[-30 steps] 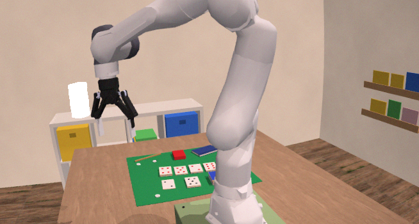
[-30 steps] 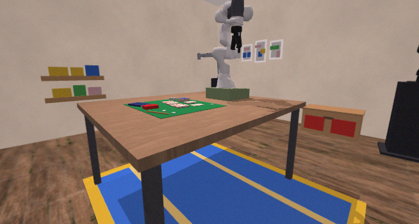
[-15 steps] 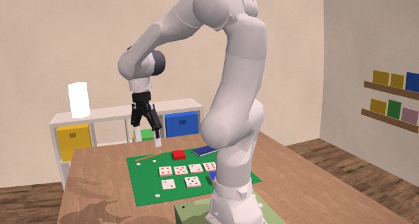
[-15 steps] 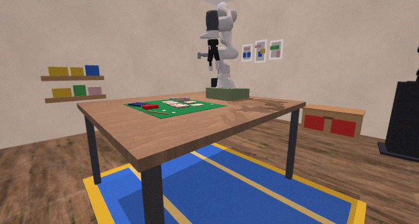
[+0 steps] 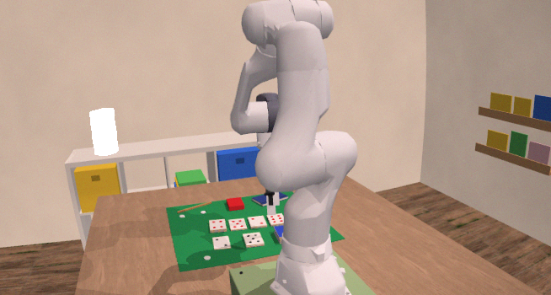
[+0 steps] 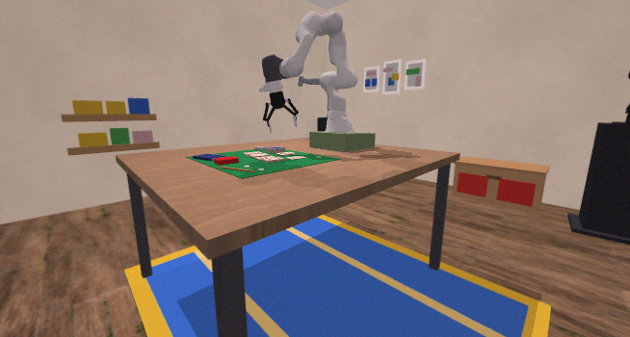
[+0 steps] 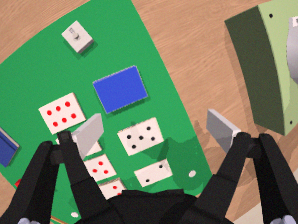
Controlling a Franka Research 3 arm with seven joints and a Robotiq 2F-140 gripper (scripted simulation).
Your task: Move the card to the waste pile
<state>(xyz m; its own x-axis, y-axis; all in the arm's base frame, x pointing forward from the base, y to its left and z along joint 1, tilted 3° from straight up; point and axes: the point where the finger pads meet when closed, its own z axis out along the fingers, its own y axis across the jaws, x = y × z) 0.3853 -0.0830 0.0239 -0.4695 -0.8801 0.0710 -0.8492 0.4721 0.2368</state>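
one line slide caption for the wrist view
Open black gripper hovers above the green felt mat, blue face-down card below.

Blue-backed stock (image 7: 120, 88) lies flat beside black-pipped waste pile (image 7: 140, 135).

Lighting: even, bright, overhead; soft arm shadows on desk (image 5: 126, 246). Pictures coarse, slightly blurred; no glare.

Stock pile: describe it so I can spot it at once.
On the wooden table lies a green mat with rows of white cards. The stock ends the row nearest the olive pedestal, beside the black-pipped card. It alone in that row is plain blue, with no pips.
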